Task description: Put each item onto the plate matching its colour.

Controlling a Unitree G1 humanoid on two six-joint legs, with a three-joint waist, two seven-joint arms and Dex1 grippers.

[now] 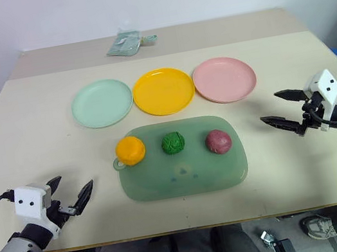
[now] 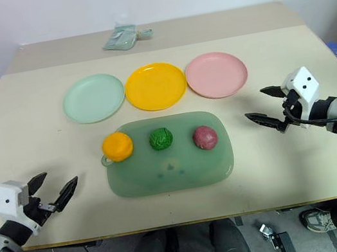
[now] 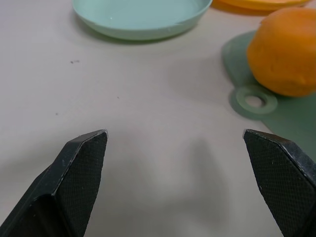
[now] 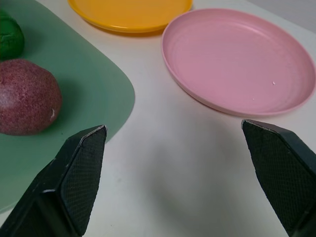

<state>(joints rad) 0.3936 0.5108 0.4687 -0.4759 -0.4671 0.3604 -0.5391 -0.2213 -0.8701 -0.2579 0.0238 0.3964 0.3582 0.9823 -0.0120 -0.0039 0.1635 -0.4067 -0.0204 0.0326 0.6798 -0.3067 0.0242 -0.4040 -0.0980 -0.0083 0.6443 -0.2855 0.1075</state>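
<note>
Hovering wide open over the bench (image 1: 33, 133), the left claw (image 1: 69, 194) and the right claw (image 1: 284, 107) hold nothing. Between them a green tray (image 1: 184, 178) carries an orange lump (image 1: 130, 150), a green lump (image 1: 173, 143) and a maroon lump (image 1: 218, 141). Beyond it sit a mint plate (image 1: 102, 103), a yellow plate (image 1: 163, 91) and a pink plate (image 1: 224, 79).

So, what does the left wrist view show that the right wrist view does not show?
Left wrist view alone: the orange item, the mint plate, the tray's ring handle, and the open left pincer.

Right wrist view alone: the maroon item, the green item, the pink plate, and the open right pincer.

Both: the yellow-orange plate, the green tray and the table.
</note>
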